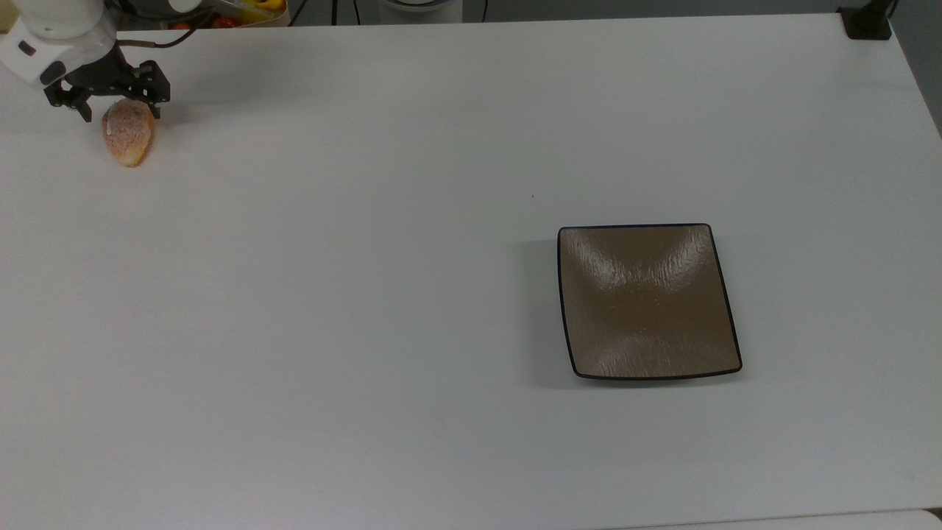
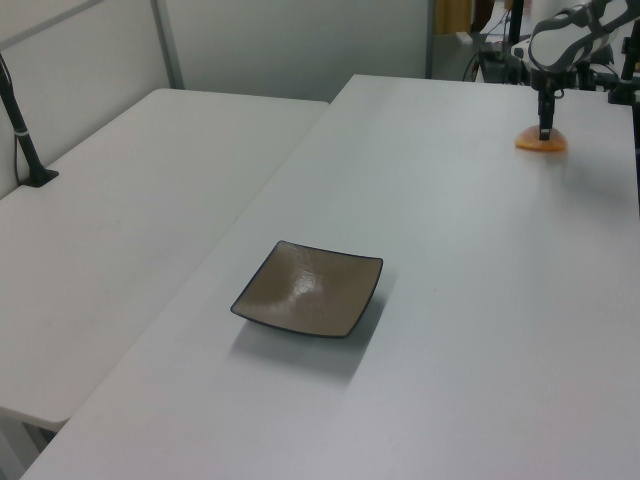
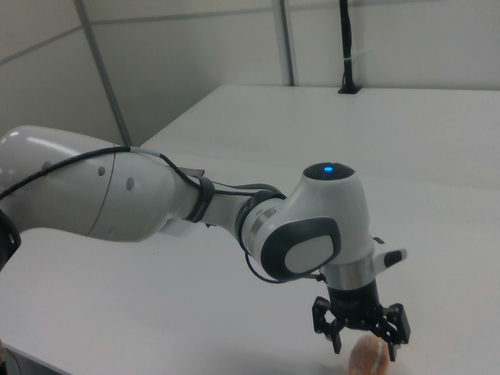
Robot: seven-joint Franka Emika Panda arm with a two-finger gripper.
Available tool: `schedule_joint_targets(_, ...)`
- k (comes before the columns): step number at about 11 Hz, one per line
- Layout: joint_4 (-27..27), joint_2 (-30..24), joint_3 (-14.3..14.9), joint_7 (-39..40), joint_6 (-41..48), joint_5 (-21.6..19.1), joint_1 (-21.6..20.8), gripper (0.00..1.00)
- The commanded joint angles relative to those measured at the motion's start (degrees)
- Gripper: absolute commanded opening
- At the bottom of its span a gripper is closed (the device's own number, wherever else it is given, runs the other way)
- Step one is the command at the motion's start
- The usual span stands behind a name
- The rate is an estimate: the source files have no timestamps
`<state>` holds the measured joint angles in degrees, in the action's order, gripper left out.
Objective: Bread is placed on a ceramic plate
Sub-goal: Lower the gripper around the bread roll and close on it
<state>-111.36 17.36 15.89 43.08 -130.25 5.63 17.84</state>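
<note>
The bread [image 1: 129,136], a small orange-pink speckled roll with a short white stripe, lies on the white table near the top view's upper left corner. My gripper [image 1: 121,110] hangs open right over the roll's upper end, one finger on each side of it. In the left view the gripper [image 2: 546,128] points straight down onto the bread [image 2: 541,146]. The right view has the open gripper [image 3: 364,346] just above the bread [image 3: 367,361] at the bottom edge. The square glossy brown ceramic plate [image 1: 647,302] with its black rim sits far off at the top view's right, and it holds nothing [image 2: 310,290].
A container of colourful fruit [image 1: 243,9] stands past the table's far edge near the arm. A black clamp [image 1: 868,22] grips the top view's upper right corner. A second white table [image 2: 120,200] with a black post [image 2: 25,140] adjoins on the left view's left.
</note>
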Motion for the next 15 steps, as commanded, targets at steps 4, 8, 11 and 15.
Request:
schedule_joint_targets(4, -2.6, 1.6, 0.1, 0.7, -5.1, 1.5, 0.2, 1.00)
schedule_joint_targets(8, -3.0, 1.7, 0.1, 0.7, -5.2, 1.5, 0.3, 0.76)
schedule_joint_targets(11, -2.8, 1.5, 0.1, 0.7, -4.9, 1.5, 0.4, 0.31)
schedule_joint_targets(15, -2.6, -0.6, 0.1, 0.2, -3.1, 1.5, -0.2, 0.25)
